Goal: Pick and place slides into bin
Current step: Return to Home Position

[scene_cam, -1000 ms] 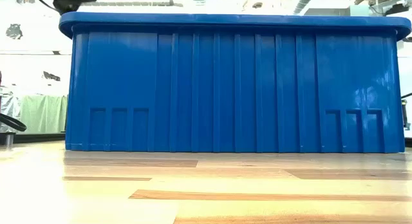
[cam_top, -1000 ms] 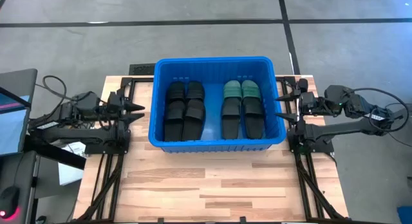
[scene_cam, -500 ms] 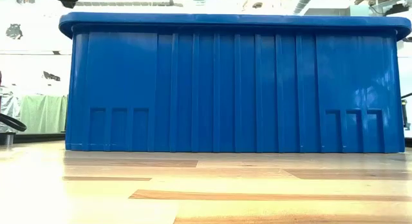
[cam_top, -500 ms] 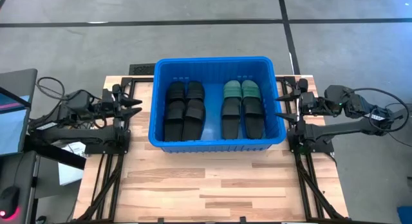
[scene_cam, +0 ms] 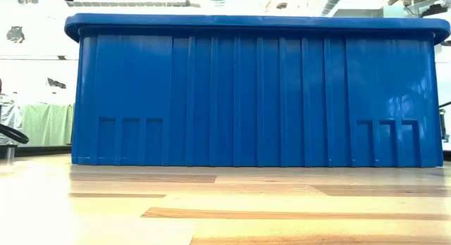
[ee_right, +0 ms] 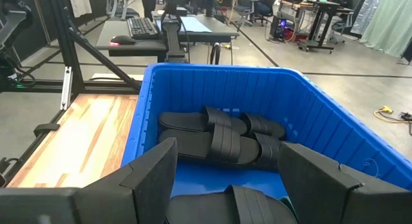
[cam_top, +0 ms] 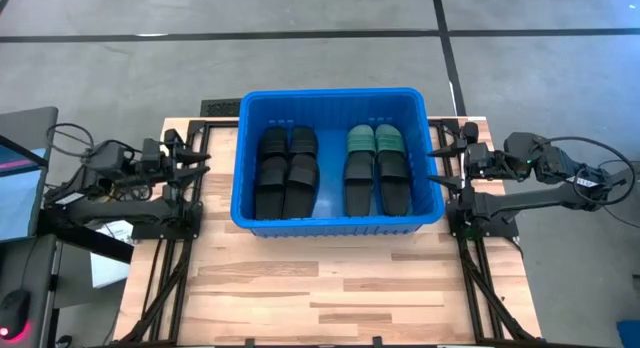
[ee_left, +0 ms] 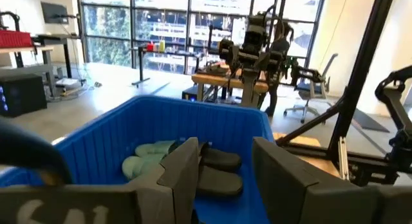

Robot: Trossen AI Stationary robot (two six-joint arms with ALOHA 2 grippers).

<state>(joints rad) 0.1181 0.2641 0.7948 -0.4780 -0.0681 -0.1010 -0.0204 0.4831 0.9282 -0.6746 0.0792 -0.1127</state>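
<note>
Now the slides (cam_top: 285, 173) lie inside the bin (cam_top: 335, 93). The left gripper (cam_top: 200, 160) and the right gripper (cam_top: 438, 156) are part open and empty beside its walls. I think a careless swing could knock the rim.

Slides (cam_top: 288, 173) flat in blue bin (cam_top: 335, 225) (teal pair (cam_top: 375, 140) right half).

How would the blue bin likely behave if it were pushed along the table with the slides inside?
The bin would probably slide rather than tip: its base sits flat and wide on the smooth wooden table. Its ribbed walls look stiff, so they should barely flex. The slides lying low inside likely add modest weight.
</note>
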